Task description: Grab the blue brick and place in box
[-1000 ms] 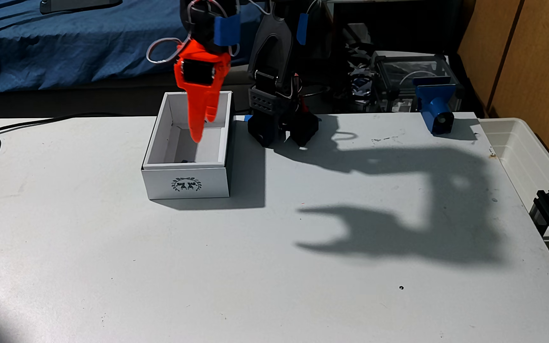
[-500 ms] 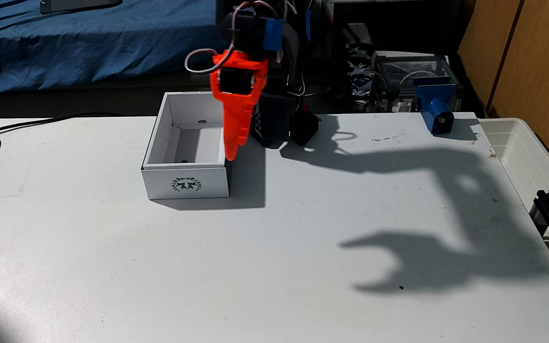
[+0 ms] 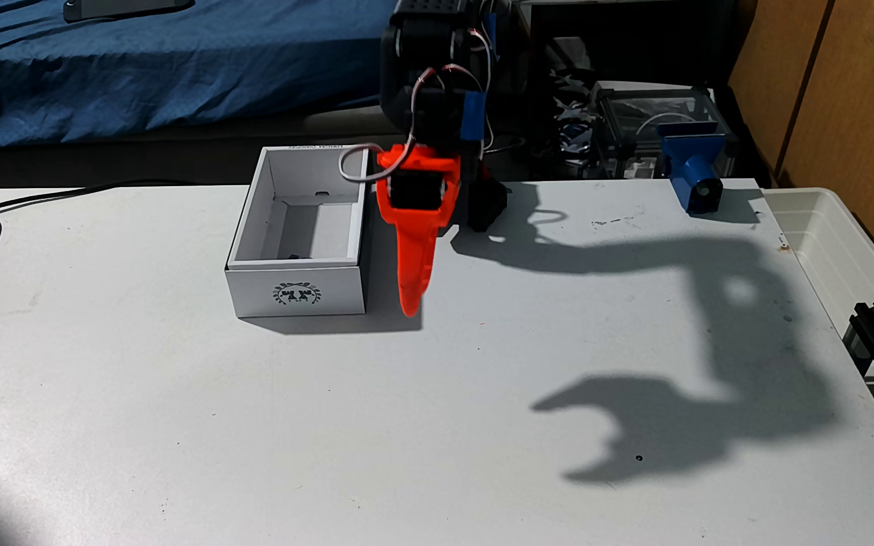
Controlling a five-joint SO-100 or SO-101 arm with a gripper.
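Table [image 3: 214,420]: wide white surface in hard sunlight, carrying everything below; the arm's dark shadow falls across its right half in the fixed view
Tub [image 3: 845,252]: long translucent white plastic tub at the table's right edge
Box [image 3: 298,294]: white cardboard box, open on top, standing left of centre with its wreath emblem on the short side that faces the camera
Arm [image 3: 440,63]: black links rising from a base at the table's far edge, just right of the box
Gripper [image 3: 409,310]: orange, pointing down, outside the box beside its right wall, tip well above the table; seen edge-on, so the fingers overlap, but its shadow shows two prongs spread apart with nothing between them, so I judge it parted and empty
Clamp block [image 3: 692,168]: larger blue block with a round grey face, far right at the back, well apart from the box
Blue brick [image 3: 293,256]: only a small blue sliver peeks over the near wall, inside the box on its floor, close against that wall
Brick's long axis and facing: cannot tell, too little of it is visible
Progress: by my reading the brick is in the box and released, so the placing is done; nothing seems left but parking the arm
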